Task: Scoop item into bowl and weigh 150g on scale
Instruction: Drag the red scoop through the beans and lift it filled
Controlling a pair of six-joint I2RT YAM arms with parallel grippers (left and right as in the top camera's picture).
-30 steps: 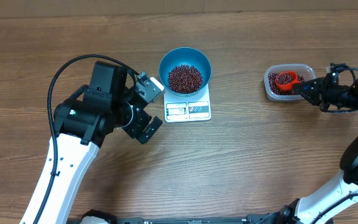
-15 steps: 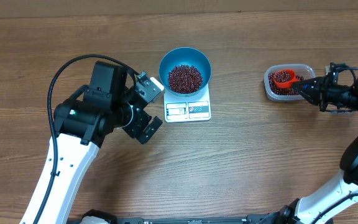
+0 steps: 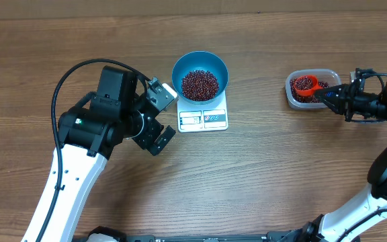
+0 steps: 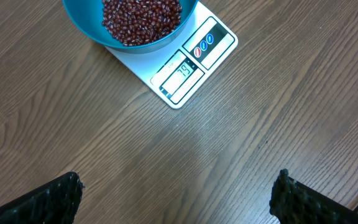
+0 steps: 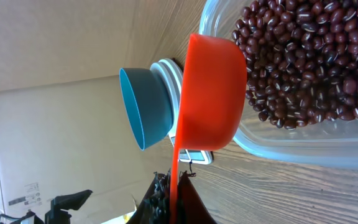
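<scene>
Shut tight on the small orange plastic scoop, the right tool has just dug it into the dark red-brown beans ahead, apparently loading another helping; the left tool gapes empty.

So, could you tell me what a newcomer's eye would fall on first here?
Most likely the blue bowl holding a pile of dark red beans, sitting on the white scale at mid-table. Next comes the bright orange scoop, held by the right gripper at the clear tub of more beans on the right. The left gripper stands open beside the scale.
</scene>
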